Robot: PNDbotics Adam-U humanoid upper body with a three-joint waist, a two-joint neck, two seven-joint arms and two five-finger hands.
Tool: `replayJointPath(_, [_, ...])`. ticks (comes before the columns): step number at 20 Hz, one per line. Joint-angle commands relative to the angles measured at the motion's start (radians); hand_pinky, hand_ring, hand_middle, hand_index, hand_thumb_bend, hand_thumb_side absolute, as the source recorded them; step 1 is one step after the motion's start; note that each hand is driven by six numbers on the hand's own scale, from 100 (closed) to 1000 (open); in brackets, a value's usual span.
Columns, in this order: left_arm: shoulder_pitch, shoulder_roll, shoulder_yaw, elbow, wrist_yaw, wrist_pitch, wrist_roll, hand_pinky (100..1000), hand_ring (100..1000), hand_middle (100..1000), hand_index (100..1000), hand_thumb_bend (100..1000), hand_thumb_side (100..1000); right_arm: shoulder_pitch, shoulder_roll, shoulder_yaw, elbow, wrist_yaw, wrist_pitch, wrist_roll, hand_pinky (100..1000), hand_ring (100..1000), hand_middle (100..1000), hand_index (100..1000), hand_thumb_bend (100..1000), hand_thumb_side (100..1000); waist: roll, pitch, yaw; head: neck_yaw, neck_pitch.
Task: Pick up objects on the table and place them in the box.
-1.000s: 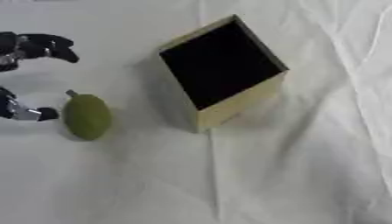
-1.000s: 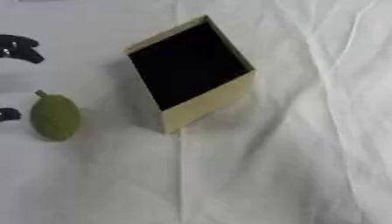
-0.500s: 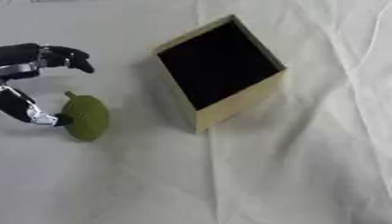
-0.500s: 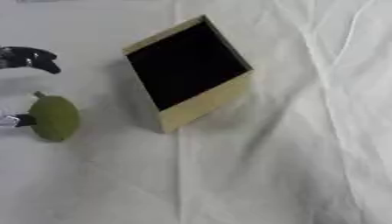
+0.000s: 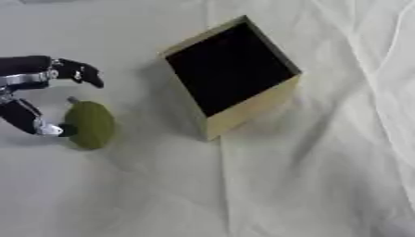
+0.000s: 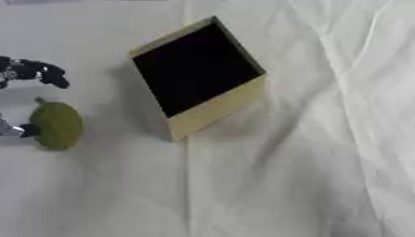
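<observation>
A box (image 5: 231,76) stands on the cloth (image 5: 324,185), turned askew so that one corner points toward the camera. Its walls are tan, its inside is black, and its open top faces up. Nothing lies between the box and the fruit (image 5: 89,124), only bare cloth.

The fruit lies left of the box, near it but apart. It is olive green, oval, with a dull skin and a short stem stub at its far end. It rests flat on the cloth, its long axis running away from the camera.

The left hand (image 5: 32,85) comes in from the left edge, on the side of the fruit away from the box. It is spread wide: its dark fingers (image 5: 81,74) curl above the far end of the fruit without touching it, and its thumb (image 5: 32,121), silver with a black tip, reaches the fruit's left flank. The tip is just beside the skin; whether it touches cannot be told. The hand has hold of nothing.

The cloth is white and covers the whole table, with long creases running right of the box and below it.
</observation>
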Motion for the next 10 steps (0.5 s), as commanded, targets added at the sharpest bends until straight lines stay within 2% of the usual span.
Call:
replayJointPath(1, [-0.007,0.02,-0.009,0.024,-0.036,-0.205,-0.202,858,979,830,904,432,100,-0.007,-0.012,0.0,-0.021,-0.007,-0.001,0.004,851,865,643,753,100,414,0.001,-0.022,-0.003,0.005,-0.012])
replayJointPath(6, [-0.007,0.007,-0.029,0.048,-0.103,-0.21,-0.203,857,904,821,897,441,100,-0.006,-0.01,0.001,-0.021,-0.011,-0.001,0.007,852,865,642,753,100,418,0.001,-0.022,-0.005,0.006,-0.013])
replayJointPath(10, [-0.009,-0.002,-0.042,0.067,-0.14,-0.211,-0.203,856,881,813,889,450,100,-0.007,-0.009,0.0,-0.021,-0.013,-0.001,0.007,853,865,641,753,100,419,0.001,-0.022,-0.006,0.008,-0.01])
